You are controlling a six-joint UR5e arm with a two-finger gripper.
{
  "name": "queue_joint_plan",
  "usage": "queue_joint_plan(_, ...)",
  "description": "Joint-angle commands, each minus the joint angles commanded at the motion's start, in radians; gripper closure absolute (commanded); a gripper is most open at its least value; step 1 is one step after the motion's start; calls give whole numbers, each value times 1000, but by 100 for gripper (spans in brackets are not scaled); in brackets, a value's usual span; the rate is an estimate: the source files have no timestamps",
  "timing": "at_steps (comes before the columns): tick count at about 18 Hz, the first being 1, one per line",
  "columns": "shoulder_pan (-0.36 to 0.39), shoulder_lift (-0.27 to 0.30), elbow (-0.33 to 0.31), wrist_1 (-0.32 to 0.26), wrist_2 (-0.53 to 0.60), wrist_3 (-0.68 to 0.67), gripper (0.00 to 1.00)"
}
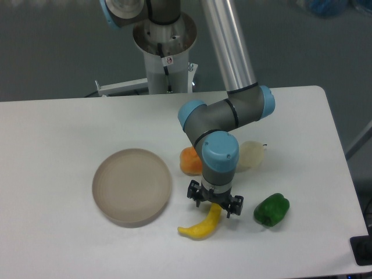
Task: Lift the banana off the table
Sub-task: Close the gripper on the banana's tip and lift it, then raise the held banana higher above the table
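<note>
The yellow banana (201, 226) lies on the white table (58, 133) near the front edge, its lower end pointing left and its upper end under the gripper. My gripper (215, 207) points straight down over the banana's upper end, with dark fingers on either side of it. The fingertips are visible and spread wide open, so they are not closed on the banana. The banana appears to rest on the table.
A round beige-grey plate (132, 186) lies left of the gripper. An orange fruit (189, 160) and a pale whitish object (253, 156) sit just behind the gripper. A green pepper (271, 210) lies to its right. The arm's base stands at the table's back.
</note>
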Motion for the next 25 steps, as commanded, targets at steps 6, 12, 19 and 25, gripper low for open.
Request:
queue_joint_plan(6, 20, 41, 15, -8, 12, 9, 86)
queue_joint_plan(12, 77, 146, 35, -18, 15, 83, 86)
queue_joint_plan(19, 104, 183, 156, -107, 15, 92, 85)
queue_joint_plan(25, 129, 213, 210, -233, 17, 195, 85)
